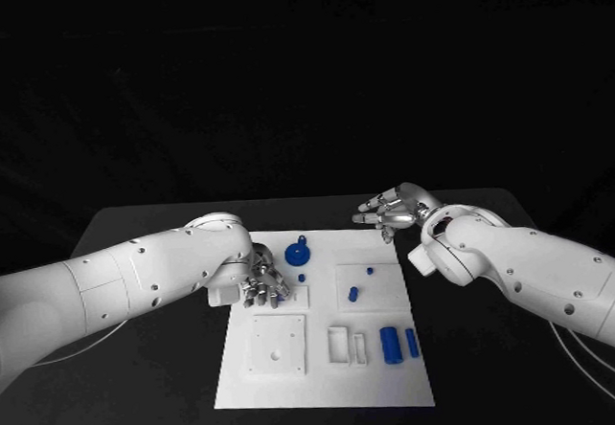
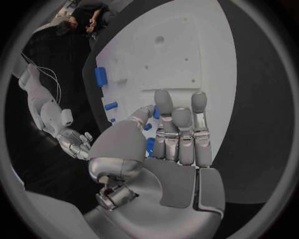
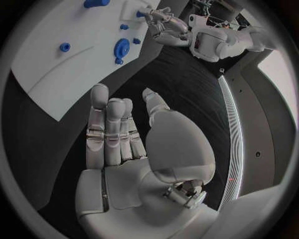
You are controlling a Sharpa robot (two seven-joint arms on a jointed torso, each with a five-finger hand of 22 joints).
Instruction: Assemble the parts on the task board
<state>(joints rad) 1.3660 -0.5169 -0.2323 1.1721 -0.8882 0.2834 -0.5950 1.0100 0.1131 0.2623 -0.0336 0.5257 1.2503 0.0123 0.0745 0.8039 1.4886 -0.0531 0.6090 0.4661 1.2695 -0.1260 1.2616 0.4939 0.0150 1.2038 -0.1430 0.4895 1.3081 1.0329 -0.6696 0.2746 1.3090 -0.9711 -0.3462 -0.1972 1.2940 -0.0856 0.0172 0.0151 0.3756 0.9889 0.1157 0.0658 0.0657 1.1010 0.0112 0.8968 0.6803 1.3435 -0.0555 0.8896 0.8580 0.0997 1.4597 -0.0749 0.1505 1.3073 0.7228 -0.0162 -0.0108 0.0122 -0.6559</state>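
Your left hand (image 1: 260,280) sits over the board's (image 1: 323,389) left edge, fingers straight, close together, gripping a small blue part between thumb and index finger. The gear (image 1: 297,255) lies just beside them at 1 o'clock. A small peg (image 1: 352,293) lies at 3 o'clock, long axis running 12 to 6. 2 cylinders (image 1: 398,344) lie at 4 o'clock, same axis. Right hand (image 1: 392,208) hovers off the board's far right corner, fingers loosely apart, empty. Left is nearer the gear.
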